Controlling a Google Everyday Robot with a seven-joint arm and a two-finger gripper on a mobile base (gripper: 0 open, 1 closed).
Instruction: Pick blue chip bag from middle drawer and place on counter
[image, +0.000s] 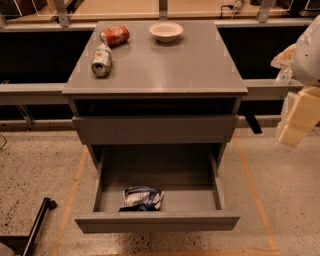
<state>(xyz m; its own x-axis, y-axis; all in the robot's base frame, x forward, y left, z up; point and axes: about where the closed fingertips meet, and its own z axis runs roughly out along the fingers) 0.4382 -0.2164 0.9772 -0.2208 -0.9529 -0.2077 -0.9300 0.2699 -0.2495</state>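
The blue chip bag (141, 198) lies crumpled, dark blue with white patches, near the front of the open middle drawer (157, 221), a little left of its centre. The drawer is pulled far out from the bottom of the grey cabinet. The counter (165, 65) is the cabinet's flat grey top. My gripper (299, 119), cream-coloured, hangs at the right edge of the view, to the right of the cabinet above the height of the counter, well away from the bag and holding nothing I can see.
On the counter lie a red can (115, 35) and a silver can (101, 60) at the back left, and a white bowl (166, 31) stands at the back centre. The upper drawer front (155, 130) is slightly out. A black pole (37, 222) crosses the floor at lower left.
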